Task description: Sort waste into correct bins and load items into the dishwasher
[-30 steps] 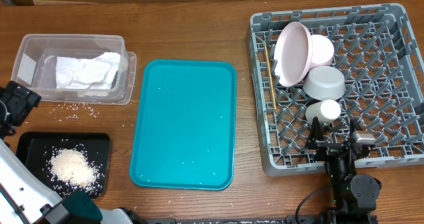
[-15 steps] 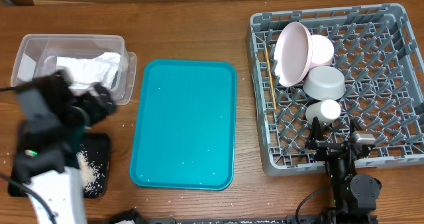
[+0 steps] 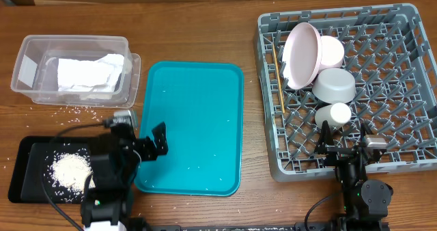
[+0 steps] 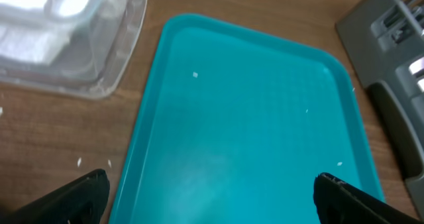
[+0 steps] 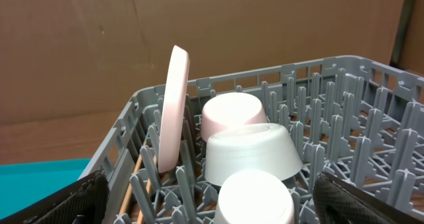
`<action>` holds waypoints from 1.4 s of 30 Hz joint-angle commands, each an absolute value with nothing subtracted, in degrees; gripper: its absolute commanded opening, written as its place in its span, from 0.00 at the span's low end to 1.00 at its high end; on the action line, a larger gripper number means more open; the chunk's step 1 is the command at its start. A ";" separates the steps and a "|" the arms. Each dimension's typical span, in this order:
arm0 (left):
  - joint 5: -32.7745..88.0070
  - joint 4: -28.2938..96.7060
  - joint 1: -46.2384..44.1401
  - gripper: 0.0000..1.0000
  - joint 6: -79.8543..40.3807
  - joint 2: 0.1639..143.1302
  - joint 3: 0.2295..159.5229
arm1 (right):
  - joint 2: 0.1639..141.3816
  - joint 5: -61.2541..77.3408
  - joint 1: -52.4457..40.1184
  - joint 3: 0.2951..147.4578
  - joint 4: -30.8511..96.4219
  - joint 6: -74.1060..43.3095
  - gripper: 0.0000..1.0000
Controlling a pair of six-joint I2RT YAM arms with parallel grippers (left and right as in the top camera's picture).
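A thin scatter of stray rice grains (image 3: 80, 110) lies on the bare surface (image 3: 198, 26) along the front wall of the clear tub (image 3: 26, 53). Its band runs side to side, to the left of and slightly ahead of the left tool (image 3: 149, 143), which hangs spread wide and empty over the left rim of the teal tray (image 3: 205, 121). The black tray (image 3: 27, 149) holding the rice heap (image 3: 72, 169) sits just left of and behind that tool, so I judge the left arm far the nearer; the right tool (image 3: 345, 137), also wide and empty, sits by the rack (image 3: 293, 168), well apart.
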State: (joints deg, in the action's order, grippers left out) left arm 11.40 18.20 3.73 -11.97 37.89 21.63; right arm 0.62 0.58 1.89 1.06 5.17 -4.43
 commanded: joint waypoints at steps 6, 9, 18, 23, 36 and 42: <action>11.64 17.78 3.33 1.00 -11.05 22.48 13.15 | 0.16 0.12 2.28 0.47 4.84 -4.05 1.00; 11.64 17.41 3.33 1.00 -10.24 14.63 10.85 | 0.16 0.12 2.28 0.47 4.84 -4.05 1.00; 11.09 2.39 3.29 1.00 -10.15 2.68 0.27 | 0.16 0.12 2.28 0.47 4.84 -4.05 1.00; 8.43 1.39 3.01 1.00 -8.71 0.19 0.27 | 0.16 0.12 2.28 0.47 4.84 -4.05 1.00; 5.52 4.03 1.08 1.00 -8.71 0.19 0.27 | 0.16 0.12 2.28 0.47 4.84 -4.05 1.00; 5.56 4.05 -2.83 1.00 -2.57 0.19 0.27 | 0.16 0.12 2.28 0.47 4.84 -4.05 1.00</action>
